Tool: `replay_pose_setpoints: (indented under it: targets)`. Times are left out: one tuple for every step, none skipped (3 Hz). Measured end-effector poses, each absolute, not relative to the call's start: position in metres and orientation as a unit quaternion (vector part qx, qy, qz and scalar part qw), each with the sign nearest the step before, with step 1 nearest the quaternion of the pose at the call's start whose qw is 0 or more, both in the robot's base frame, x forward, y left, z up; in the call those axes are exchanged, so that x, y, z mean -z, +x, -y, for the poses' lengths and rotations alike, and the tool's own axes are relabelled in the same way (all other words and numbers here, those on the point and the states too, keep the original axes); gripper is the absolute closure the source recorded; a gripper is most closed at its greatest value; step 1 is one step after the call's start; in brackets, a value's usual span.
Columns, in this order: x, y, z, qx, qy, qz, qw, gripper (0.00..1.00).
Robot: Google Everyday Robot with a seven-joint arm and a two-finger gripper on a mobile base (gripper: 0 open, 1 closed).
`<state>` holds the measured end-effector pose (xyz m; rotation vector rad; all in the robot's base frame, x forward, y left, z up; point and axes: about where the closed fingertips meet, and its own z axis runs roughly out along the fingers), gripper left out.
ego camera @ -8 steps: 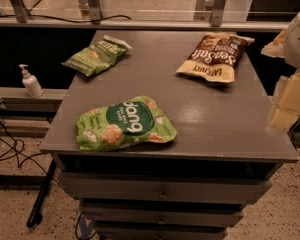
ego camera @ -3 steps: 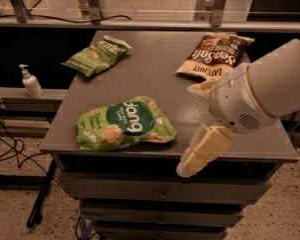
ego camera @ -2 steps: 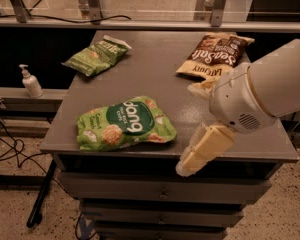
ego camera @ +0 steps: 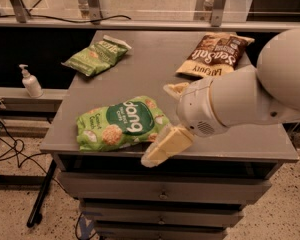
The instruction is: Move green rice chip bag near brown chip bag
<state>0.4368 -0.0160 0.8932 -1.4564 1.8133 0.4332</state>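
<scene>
The green rice chip bag point(ego camera: 122, 124) lies flat near the table's front left, its "dang" logo facing up. The brown chip bag point(ego camera: 215, 55) with white "Sea Salt" lettering lies at the back right of the table. My gripper point(ego camera: 171, 118) is at the green bag's right edge, low over the table. It is open, with one cream finger behind the bag's right end and the other at the front edge. The white arm reaches in from the right and hides part of the table's right side.
A smaller olive-green bag point(ego camera: 96, 56) lies at the back left of the grey table point(ego camera: 150, 59). A soap pump bottle point(ego camera: 31, 81) stands on a lower shelf to the left. Drawers point(ego camera: 160, 194) sit under the tabletop. Cables lie on the floor at left.
The arm has swung in from the right and the gripper has moved left to the green bag's right edge. Neither bag has moved.
</scene>
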Motion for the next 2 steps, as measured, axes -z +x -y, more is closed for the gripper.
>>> replay_pose_setpoints:
  targets:
    - [-0.875,0.456,-0.017,-0.173,-0.561,-0.696,0.414,0.00]
    - [-0.862,0.471,-0.043,-0.163,-0.563,-0.684,0.434,0.00]
